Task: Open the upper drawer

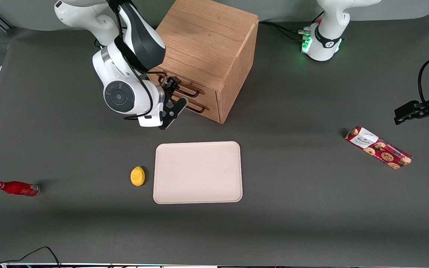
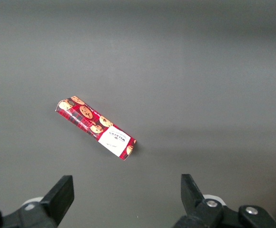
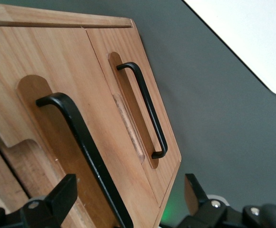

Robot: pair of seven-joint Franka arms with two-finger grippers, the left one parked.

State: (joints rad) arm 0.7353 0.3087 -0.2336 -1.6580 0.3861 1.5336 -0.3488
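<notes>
Currently gripper [image 3: 128, 199] open, empty, straddling upper drawer [image 3: 57, 156] bar handle [image 3: 83, 147]. Handle rigid, thin; grasp mid-bar. Drawer likely slides stiffly.

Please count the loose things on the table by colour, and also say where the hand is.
Red: 2, bottle and cookie pack
Yellow: 1, lemon
Cream: 1, tray
Total: 4
The hand is open in front of the upper drawer.

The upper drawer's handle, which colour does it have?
Black, on the upper drawer; clearest in the right wrist view, near the hand.
</notes>
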